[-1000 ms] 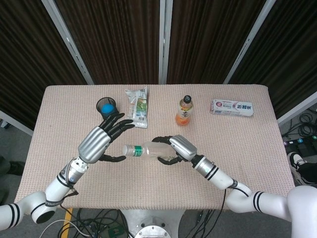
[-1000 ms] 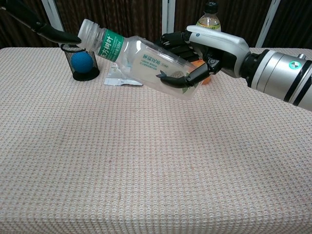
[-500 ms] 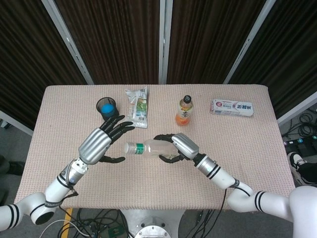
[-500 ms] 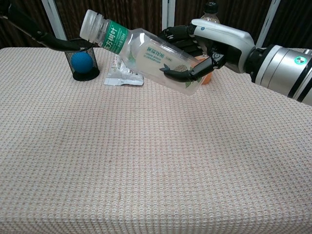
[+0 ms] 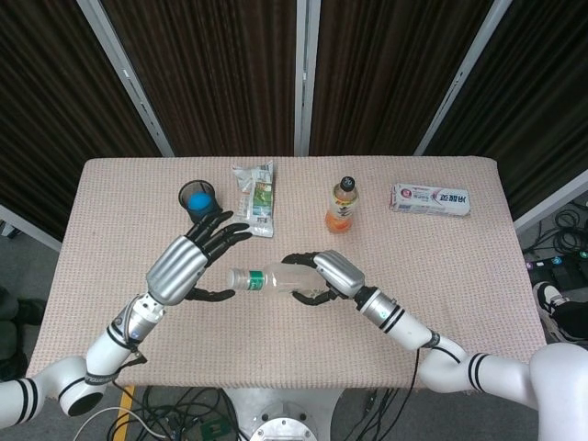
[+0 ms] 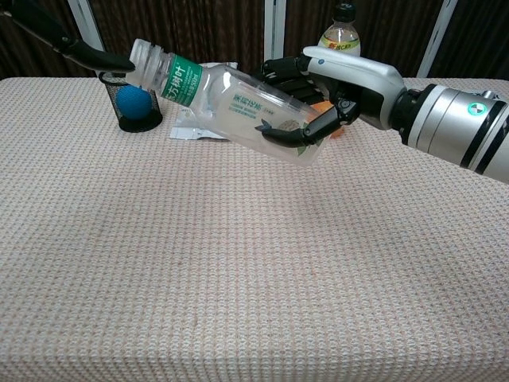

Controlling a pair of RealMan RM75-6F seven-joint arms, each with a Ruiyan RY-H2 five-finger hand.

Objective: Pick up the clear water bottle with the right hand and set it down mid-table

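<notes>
The clear water bottle (image 5: 266, 277) (image 6: 231, 99) with a green label hangs above the table, lying nearly sideways, cap end toward the left. My right hand (image 5: 329, 276) (image 6: 334, 87) grips its lower body, fingers wrapped around it. My left hand (image 5: 188, 262) hovers open just left of the cap, fingers spread; in the chest view only its dark fingertips (image 6: 95, 57) show near the cap. Whether they touch the cap I cannot tell.
At the back stand a black mesh cup (image 5: 197, 197) (image 6: 130, 102) with a blue ball, a snack packet (image 5: 254, 197) (image 6: 203, 123), an orange drink bottle (image 5: 341, 206) (image 6: 339, 32) and a white tissue pack (image 5: 429, 198). The woven table cloth (image 6: 238, 263) spreads in front.
The bottle dipped slightly lower and back toward me after rising half a second ago. The left hand stayed beside the cap with its fingers spread.
</notes>
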